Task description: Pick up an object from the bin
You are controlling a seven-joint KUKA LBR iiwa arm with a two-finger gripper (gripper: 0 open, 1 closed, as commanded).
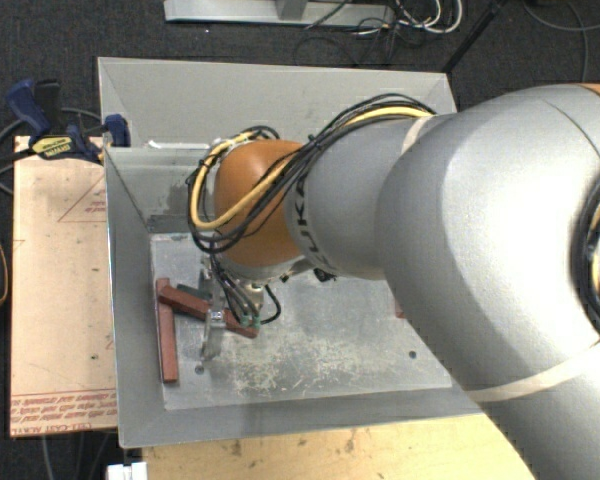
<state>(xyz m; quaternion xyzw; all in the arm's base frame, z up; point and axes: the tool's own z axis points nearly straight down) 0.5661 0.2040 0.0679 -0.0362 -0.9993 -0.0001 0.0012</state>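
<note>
the tool (216, 326) hangs below the orange cover (265, 208) at the wrist of the big grey arm (460, 228), which reaches in from the right and hides much of the bin (130, 268). black and yellow cables (212, 218) loop round the cover and run back along the arm. the tool sits low in the left part of the bin, close above the scuffed, pale-scratched metal floor. whether it is spread or pressed together i cannot tell, since its thin tip blends with the dark parts of the wrist. right under it lies the lower right end of a slanted bar (185, 301), reddish-brown and flat on the floor, running from upper left down to lower right. whether the tool touches this bar i cannot tell either. the bar's upper left end meets the top end of a long bar (167, 340) of the same colour, which lies beside the left wall and points toward the near wall, so the two make a narrow angle. a small red thing (399, 313) peeks out at the arm's edge on the right side of the floor, well apart from the tool and mostly hidden.
</note>
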